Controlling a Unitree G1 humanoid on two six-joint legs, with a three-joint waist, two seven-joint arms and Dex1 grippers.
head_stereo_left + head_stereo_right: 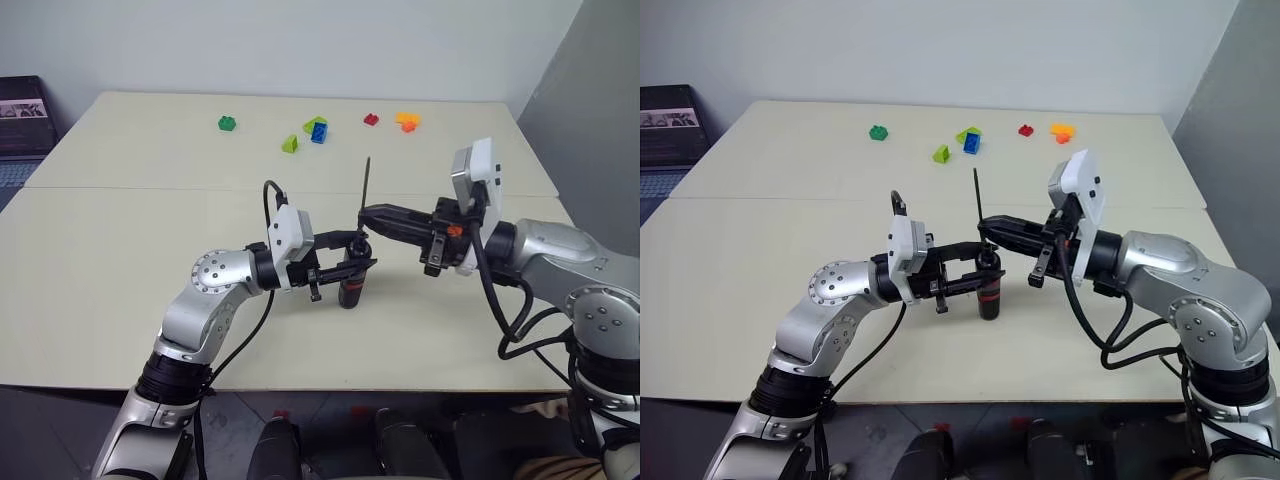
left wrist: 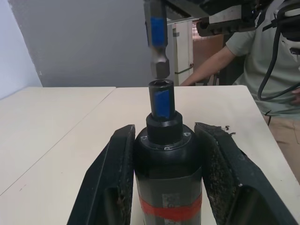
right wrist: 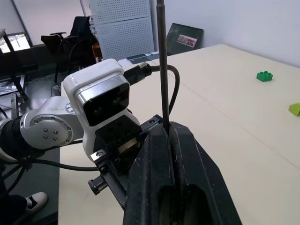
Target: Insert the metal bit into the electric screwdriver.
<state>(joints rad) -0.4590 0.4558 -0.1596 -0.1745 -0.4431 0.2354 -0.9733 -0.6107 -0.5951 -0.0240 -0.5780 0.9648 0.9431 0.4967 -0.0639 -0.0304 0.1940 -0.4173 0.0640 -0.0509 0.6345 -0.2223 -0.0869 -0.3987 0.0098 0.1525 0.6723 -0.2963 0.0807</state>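
left gripper (image 1: 345, 262): it is clamped on the electric screwdriver (image 1: 351, 282), one black finger on each side of the body, just above the red band.
electric screwdriver: it stands upright over the table (image 1: 120, 250), between the two arms. Its small nose with the open hole points up.
how the screwdriver handles: it looks hard, smooth and round, so it could turn or slip. The thick body is the best place to hold it, and that is where it is held.
metal bit (image 1: 366, 185): it stands straight up, right above the nose. In the left wrist view its bottom end sits just over the hole, not in it yet.
how the bit handles: it is very thin, stiff and light. It could tilt or slide in the fingers, so hold it low, near the end going in.
right gripper (image 1: 362, 217): it is squeezed tight on the low part of the metal bit.
bricks (image 1: 317, 130): small toy bricks lie far back on the table, well apart from the arms.
person (image 2: 262, 51): someone stands beyond the table.
in the way: nothing sits between the bit and the hole.
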